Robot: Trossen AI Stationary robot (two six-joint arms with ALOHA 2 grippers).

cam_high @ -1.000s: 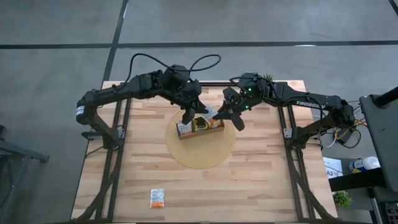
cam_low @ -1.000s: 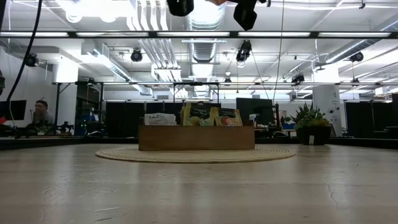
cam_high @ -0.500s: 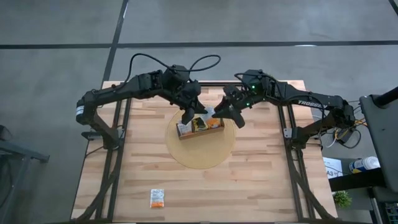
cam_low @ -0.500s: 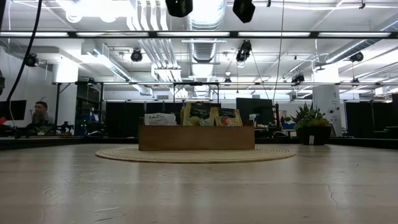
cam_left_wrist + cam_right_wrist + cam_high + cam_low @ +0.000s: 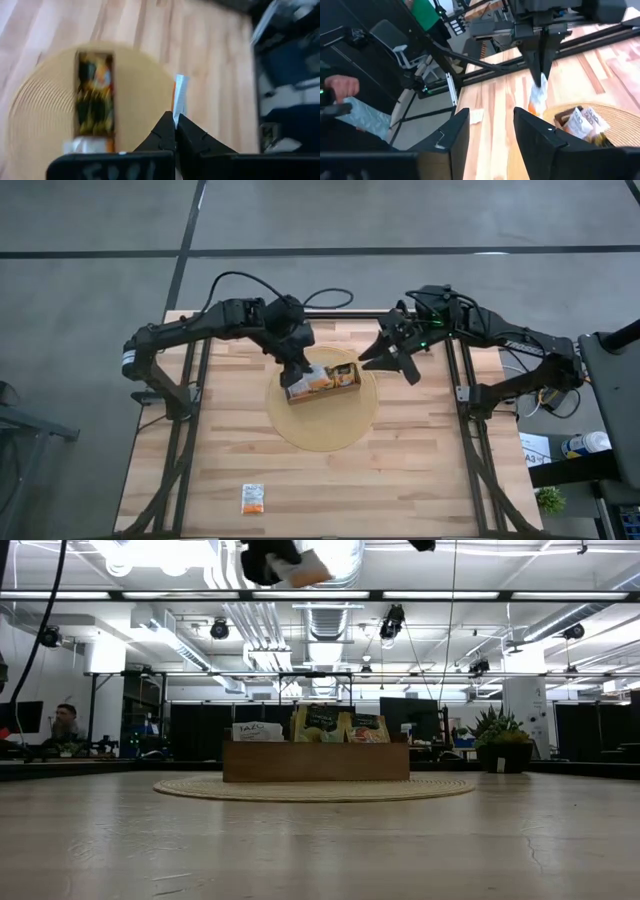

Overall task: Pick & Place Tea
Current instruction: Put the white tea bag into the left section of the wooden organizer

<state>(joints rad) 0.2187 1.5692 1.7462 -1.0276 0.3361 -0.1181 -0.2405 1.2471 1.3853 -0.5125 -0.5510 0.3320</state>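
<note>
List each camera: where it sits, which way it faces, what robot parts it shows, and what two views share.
High view: overhead, facing straight down; both arms, the tray on the round mat, a loose tea sachet.
Low view: at table height, facing level across; tray front, left gripper at top.
Left wrist view: behind the left gripper, shut on a white-orange sachet.
Right wrist view: behind the open right gripper, facing the left arm.
Shared: both wrist views show the held sachet and tray.
</note>
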